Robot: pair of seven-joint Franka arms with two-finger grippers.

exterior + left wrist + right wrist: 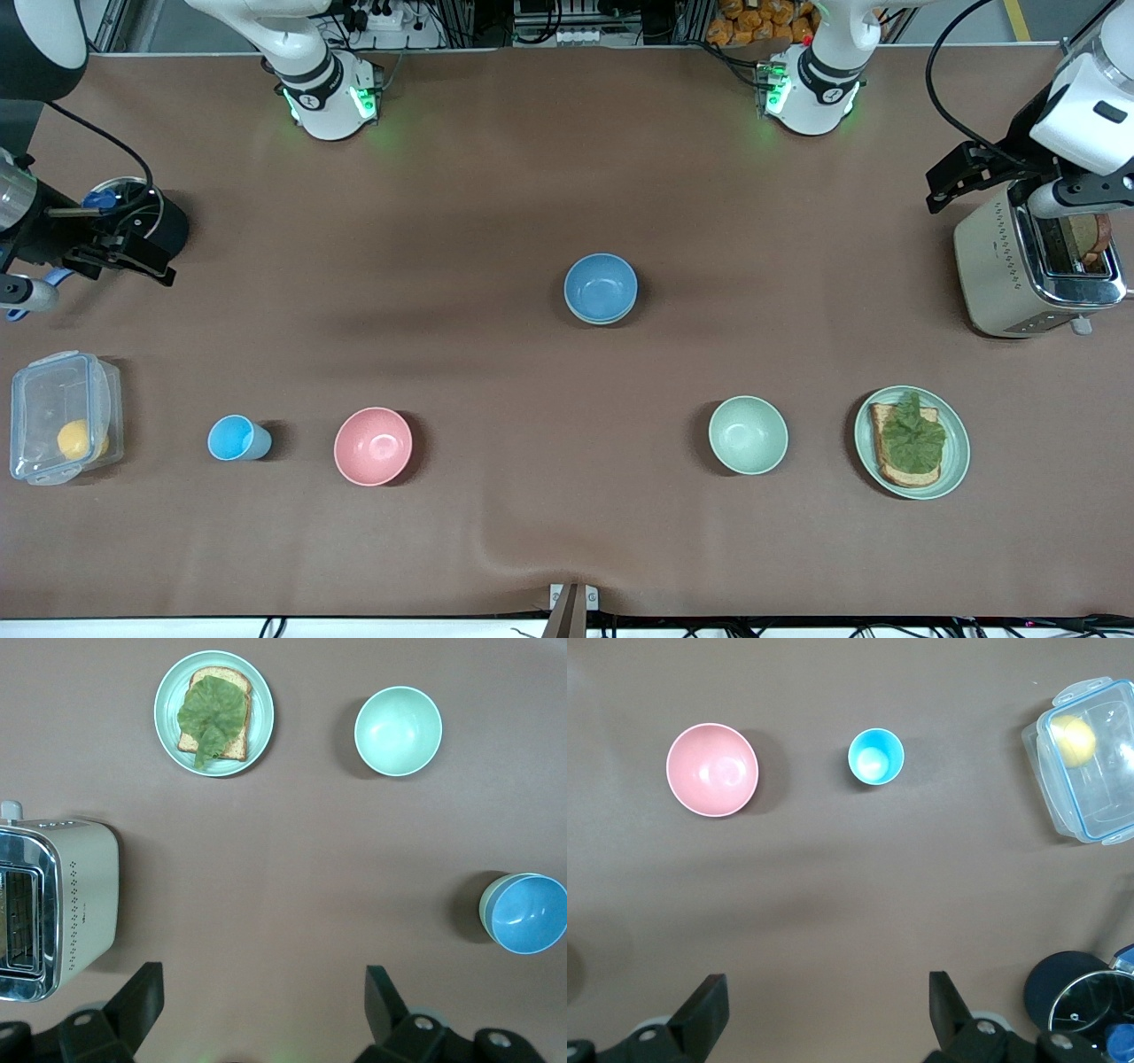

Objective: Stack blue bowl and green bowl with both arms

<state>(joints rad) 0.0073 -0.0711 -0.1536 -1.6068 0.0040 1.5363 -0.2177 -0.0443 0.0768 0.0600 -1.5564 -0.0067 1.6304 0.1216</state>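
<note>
Stack apparently complete: blue bowl (601, 285) nested in green bowl (486, 908); left gripper (264, 999) and right gripper (828, 1005) parked, fingers wide, empty; next, verification only.

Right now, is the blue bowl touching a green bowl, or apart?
Touching. In the left wrist view the blue bowl sits nested inside a green bowl, whose rim shows around its edge; the front view shows a pale rim under it too.

1. The blue bowl (601, 285) sits nested in a green bowl (486, 908) mid-surface.
2. Nearer the front camera runs a row: lidded box (62, 416) at the right arm's end, then cup (235, 438), pink bowl (373, 446), second green bowl (748, 434), and plate (954, 461) carrying toast (904, 474).
3. The toaster (997, 270) stands farther from the camera than the plate.
</note>
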